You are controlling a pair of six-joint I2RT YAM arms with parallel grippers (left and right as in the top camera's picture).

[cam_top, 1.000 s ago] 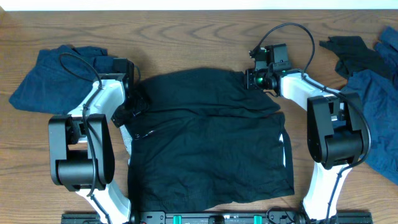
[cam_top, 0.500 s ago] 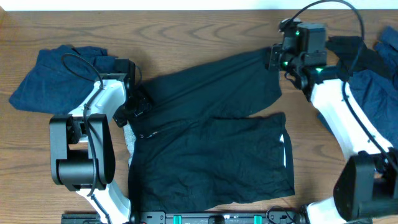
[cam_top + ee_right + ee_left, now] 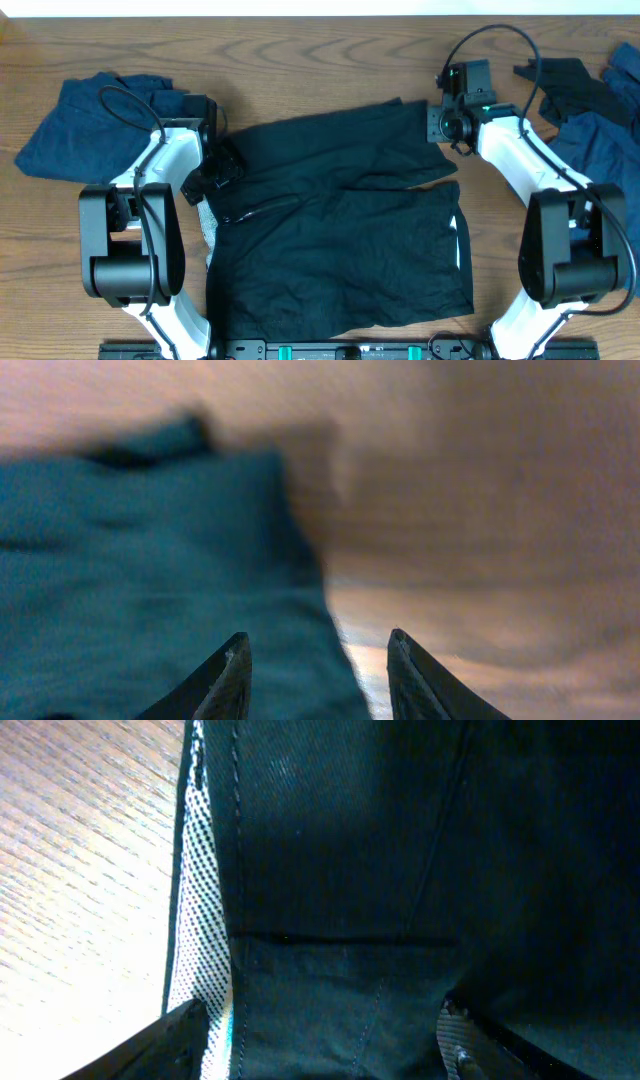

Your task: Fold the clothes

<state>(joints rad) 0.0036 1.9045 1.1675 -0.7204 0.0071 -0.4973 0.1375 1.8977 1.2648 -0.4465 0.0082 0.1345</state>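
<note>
Over a corner of the black garment, right pincer gapes.

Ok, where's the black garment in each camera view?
Overhead: black garment spread across the middle.
Left wrist: black garment fills most of the frame.
Right wrist: blurred cloth at left, probably the black garment.
Shared landmark: wooden table, visible in all three.

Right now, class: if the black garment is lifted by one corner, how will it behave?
The garment will probably sag limply: it lies creased, with folds. It looks thin, so likely light. Pushed, it would probably bunch rather than slide, as the wrinkles suggest.
</note>
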